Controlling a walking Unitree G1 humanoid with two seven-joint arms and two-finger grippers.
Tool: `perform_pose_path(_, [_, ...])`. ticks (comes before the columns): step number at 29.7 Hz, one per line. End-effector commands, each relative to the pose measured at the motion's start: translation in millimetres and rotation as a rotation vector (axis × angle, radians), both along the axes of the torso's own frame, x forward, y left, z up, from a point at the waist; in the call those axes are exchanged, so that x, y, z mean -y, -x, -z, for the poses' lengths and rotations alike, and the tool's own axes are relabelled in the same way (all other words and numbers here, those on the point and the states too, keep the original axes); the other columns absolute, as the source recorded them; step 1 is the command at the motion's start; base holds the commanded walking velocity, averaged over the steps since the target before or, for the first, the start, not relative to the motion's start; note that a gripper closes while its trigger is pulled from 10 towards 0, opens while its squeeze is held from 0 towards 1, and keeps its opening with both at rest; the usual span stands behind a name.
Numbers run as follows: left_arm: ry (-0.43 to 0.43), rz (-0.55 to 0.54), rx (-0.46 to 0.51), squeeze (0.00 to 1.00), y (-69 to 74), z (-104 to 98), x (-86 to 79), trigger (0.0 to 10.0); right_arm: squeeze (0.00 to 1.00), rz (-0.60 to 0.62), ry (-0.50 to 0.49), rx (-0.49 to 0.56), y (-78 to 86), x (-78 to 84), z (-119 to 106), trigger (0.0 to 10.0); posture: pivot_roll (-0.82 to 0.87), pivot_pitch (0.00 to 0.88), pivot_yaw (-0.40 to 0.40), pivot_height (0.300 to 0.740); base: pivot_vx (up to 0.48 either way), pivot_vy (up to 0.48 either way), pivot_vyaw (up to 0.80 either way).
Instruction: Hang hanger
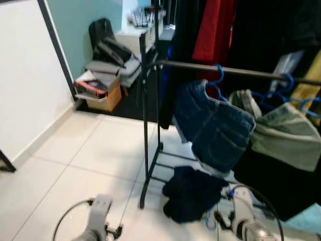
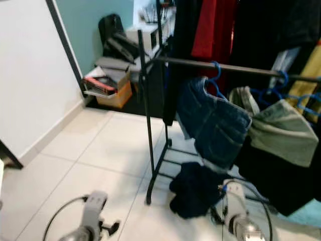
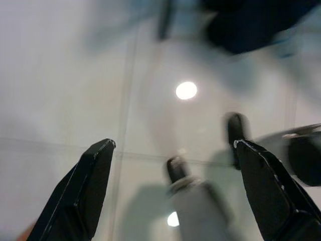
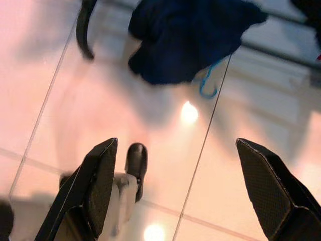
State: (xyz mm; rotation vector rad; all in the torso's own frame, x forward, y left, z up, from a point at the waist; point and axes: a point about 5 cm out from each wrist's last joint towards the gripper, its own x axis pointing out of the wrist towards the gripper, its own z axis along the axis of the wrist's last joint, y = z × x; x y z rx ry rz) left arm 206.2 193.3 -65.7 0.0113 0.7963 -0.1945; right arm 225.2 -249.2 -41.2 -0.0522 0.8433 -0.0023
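Reaching the blue hanger [image 4: 208,83] cleanly seems to call for lowering the right gripper [image 4: 173,193] toward the hook poking out from under the dark garment [image 4: 188,35] on the floor tiles [image 1: 90,160], by the foot of the clothes rack [image 1: 150,125]. Its jaws stand wide open and empty, the hook well ahead of them. The left gripper [image 3: 170,186] is likewise spread and holds nothing.
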Motion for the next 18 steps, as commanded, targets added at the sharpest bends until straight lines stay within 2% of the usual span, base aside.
perform_pose_path(1, [-0.004, -0.007, -0.009, 0.0, 2.5, 1, -4.5, 10.0, 0.0, -0.015, 0.017, 0.003, -1.4, 1.6, 0, 10.0, -0.1, 0.0, 0.027, 0.74, -0.364, 0.0, 0.0])
perform_pose_path(4, [-0.007, -0.026, -0.019, 0.0, 7.5, 2, -11.9, 10.0, 0.0, -0.027, 0.042, -0.031, 5.5, 7.0, 4, 10.0, -0.1, 0.0, 0.029, 0.74, -0.361, 0.0, 0.0])
perform_pose_path(7, [-0.019, -0.065, -0.066, 0.0, 18.7, 6, -25.8, 10.0, 0.0, -0.045, 0.083, -0.09, 22.0, 19.8, 10, 10.0, -0.09, 0.0, 0.024, 0.74, 0.0, 0.0, 0.0])
perform_pose_path(10, [-0.013, -0.098, -0.092, 0.0, 24.3, 8, -32.0, 10.0, 0.0, -0.039, 0.084, -0.096, 26.7, 24.1, 11, 10.0, -0.09, 0.0, 0.028, 0.74, 0.0, 0.0, 0.0])
perform_pose_path(14, [-0.007, -0.113, -0.102, 0.0, 28.2, 9, -35.6, 10.0, 0.0, -0.032, 0.084, -0.095, 29.5, 27.0, 12, 10.0, -0.1, 0.0, 0.028, 0.74, 0.0, 0.0, 0.0])
perform_pose_path(18, [0.012, -0.121, -0.104, 0.0, 26.1, 9, -33.0, 10.0, 0.0, -0.005, 0.073, -0.077, 33.2, 30.6, 12, 10.0, -0.1, 0.0, 0.03, 0.74, 0.0, -0.396, 0.0])
